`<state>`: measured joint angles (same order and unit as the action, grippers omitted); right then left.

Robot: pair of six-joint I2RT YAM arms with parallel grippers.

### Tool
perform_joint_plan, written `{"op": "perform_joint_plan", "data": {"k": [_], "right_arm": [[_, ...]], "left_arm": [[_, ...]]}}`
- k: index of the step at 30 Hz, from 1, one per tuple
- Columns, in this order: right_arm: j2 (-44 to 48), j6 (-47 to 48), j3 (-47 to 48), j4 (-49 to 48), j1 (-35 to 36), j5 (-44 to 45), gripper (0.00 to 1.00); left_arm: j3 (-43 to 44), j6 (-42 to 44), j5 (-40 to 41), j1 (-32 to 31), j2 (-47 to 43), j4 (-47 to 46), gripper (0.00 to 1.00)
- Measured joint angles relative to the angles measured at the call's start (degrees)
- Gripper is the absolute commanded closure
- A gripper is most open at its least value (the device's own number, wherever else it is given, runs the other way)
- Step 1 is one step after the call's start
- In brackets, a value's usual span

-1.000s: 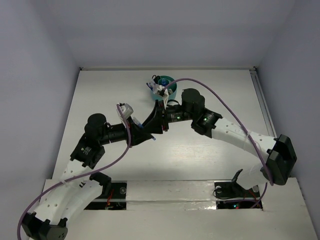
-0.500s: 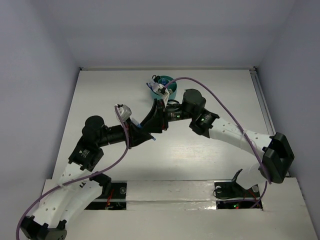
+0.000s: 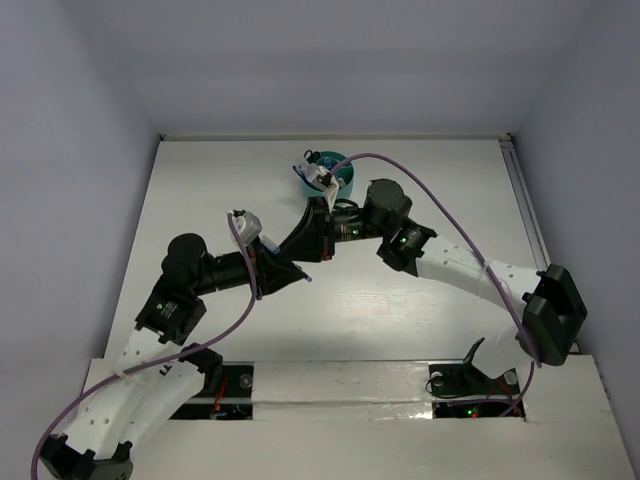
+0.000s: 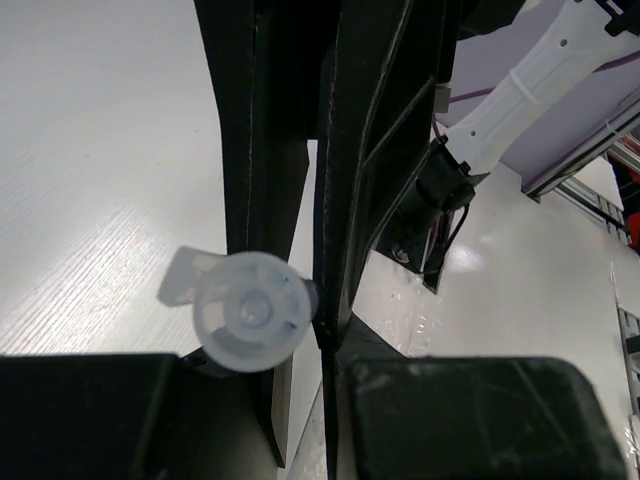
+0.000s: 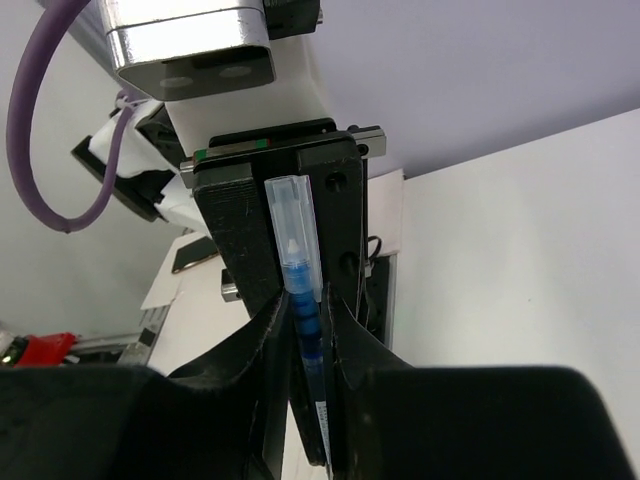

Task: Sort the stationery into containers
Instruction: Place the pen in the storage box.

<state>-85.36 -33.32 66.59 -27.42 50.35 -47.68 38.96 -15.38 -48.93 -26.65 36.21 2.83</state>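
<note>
right gripper [image 5: 306,322] — we see it just squeeze in, now clamped on the blue pen [image 5: 298,275] | left gripper [image 3: 296,272] pressed together beside it | pen held just short of the teal cup [image 3: 346,172] — handover to the right likely next

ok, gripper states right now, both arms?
Left gripper: shut on the blue pen, clear cap end toward its base.
Right gripper: shut on the same pen, nearer the clear cap end.

the right claw [image 5: 303,315] has narrowed around the blue pen [image 5: 297,262].
</note>
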Motion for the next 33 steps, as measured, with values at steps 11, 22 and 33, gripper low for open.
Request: {"op": "perform_joint_plan", "data": {"k": [11, 22, 33], "right_arm": [[7.52, 4.79, -5.95, -0.35, -3.98, 20.17, 1.0], [-6.38, 13.55, -2.19, -8.68, -14.03, 30.75, 1.0], [-28.87, 22.32, 14.56, -14.62, -17.46, 28.89, 1.0]], "left_arm": [[0.0, 0.52, 6.78, -0.98, -0.55, 1.84, 0.11], [0.02, 1.57, 14.99, -0.98, -5.4, 3.34, 0.09], [0.02, 2.12, 30.01, -0.98, -9.64, 5.22, 0.01]]}}
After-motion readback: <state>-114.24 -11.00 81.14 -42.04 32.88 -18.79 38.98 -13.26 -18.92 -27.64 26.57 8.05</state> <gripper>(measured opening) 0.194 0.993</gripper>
